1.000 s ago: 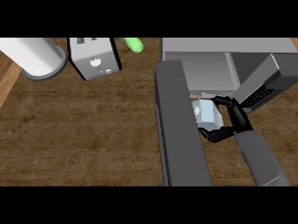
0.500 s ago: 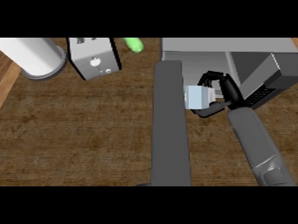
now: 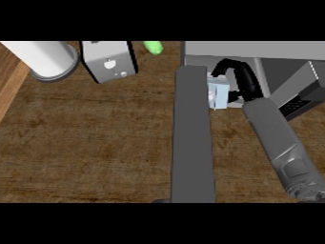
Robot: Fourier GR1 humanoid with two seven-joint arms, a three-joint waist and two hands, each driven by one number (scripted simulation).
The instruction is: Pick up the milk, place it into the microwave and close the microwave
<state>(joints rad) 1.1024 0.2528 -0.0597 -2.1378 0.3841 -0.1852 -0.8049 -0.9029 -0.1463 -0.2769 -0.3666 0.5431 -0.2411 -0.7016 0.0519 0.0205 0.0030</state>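
Brown wood-grain counter [image 3: 87,143] fills most of the head view, with a white cylinder [image 3: 42,59] and a grey toaster-like box [image 3: 108,59] standing along its far edge and a small green thing [image 3: 153,46] just beside them. At the far right sits the microwave [image 3: 263,52], its door [image 3: 191,133] swung out toward the robot and seen edge-on as a long dark slab. The right hand [image 3: 238,76] has its black fingers curled round the milk [image 3: 219,93], a small pale carton held at the mouth of the cavity, just beside the door's hinge end. The left hand does not show at all. The carton looks to be at the threshold, not clearly resting on the microwave floor, so letting go now could tip it outward onto the counter. It also sits very near the door's inner face; a sideways drift of the forearm could knock it against that edge and twist it in the grasp. If the milk ends up too shallow in the cavity, the door would likely strike it on closing and fail to latch
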